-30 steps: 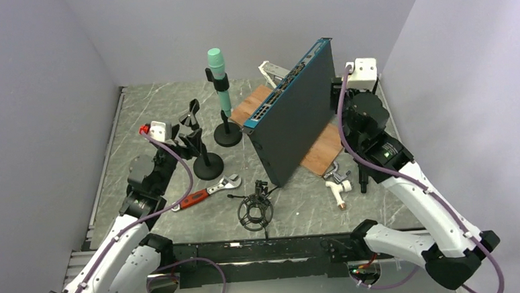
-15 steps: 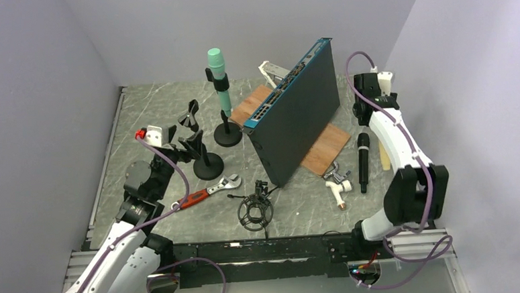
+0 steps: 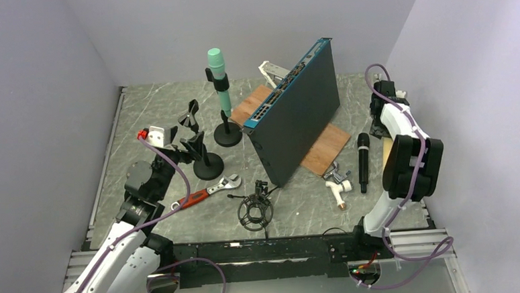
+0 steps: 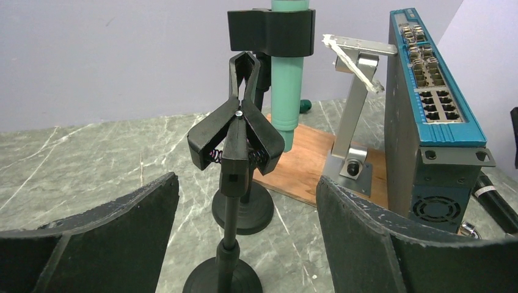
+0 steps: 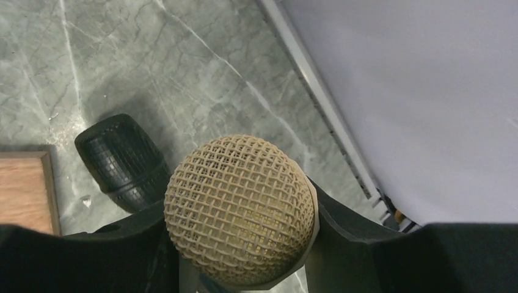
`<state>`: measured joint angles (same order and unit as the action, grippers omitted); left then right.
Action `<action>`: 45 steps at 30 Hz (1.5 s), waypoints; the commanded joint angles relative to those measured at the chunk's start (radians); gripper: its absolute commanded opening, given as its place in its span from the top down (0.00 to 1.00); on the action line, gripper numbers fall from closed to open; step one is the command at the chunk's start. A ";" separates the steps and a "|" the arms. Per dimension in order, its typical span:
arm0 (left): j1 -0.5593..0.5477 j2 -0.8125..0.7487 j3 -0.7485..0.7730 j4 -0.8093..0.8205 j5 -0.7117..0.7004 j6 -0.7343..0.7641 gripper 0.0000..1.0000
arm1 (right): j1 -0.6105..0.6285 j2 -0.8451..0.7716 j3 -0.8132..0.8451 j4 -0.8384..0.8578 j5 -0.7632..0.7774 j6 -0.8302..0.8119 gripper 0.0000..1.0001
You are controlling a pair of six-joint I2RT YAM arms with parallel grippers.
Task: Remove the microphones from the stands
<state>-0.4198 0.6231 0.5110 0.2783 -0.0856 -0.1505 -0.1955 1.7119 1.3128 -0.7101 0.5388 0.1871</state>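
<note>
My right hand (image 5: pixel 241 259) pinches the tan microphone (image 5: pixel 239 207), bottom middle, so I should lay it softly on the table (image 5: pixel 122 55) beside the black microphone (image 5: pixel 119 159).

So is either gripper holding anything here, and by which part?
The right gripper holds the beige microphone, clamped at its mesh head end. The left gripper is open and holds nothing.

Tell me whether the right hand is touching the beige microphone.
Touching. The right wrist view shows the beige microphone wedged between the fingers of the right hand, both pressed against its mesh head.
</note>
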 commanded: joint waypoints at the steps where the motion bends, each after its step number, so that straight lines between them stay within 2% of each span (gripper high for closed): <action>1: -0.004 -0.015 0.031 0.023 -0.018 0.017 0.15 | -0.021 0.047 -0.009 0.099 -0.067 0.002 0.97; 10: -0.004 -0.008 0.029 0.029 -0.015 0.016 0.15 | -0.039 0.168 -0.024 0.186 -0.207 0.011 0.79; 15: -0.004 -0.006 0.029 0.025 -0.019 0.017 0.15 | -0.038 0.225 -0.020 0.206 -0.197 -0.014 0.72; 24: -0.004 0.004 0.031 0.025 -0.016 0.015 0.15 | -0.038 0.234 -0.053 0.232 -0.243 -0.007 0.50; 28: -0.004 0.007 0.031 0.027 -0.013 0.013 0.15 | -0.037 0.207 -0.053 0.225 -0.255 0.001 0.37; 32: -0.004 0.015 0.031 0.025 -0.010 0.008 0.15 | -0.036 0.165 -0.063 0.224 -0.263 0.004 0.29; 45: -0.004 0.001 0.027 0.024 -0.014 0.012 0.14 | -0.027 0.073 -0.089 0.233 -0.258 0.004 0.24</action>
<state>-0.4206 0.6437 0.5110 0.2779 -0.0948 -0.1432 -0.2279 1.8549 1.2308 -0.4934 0.2871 0.1768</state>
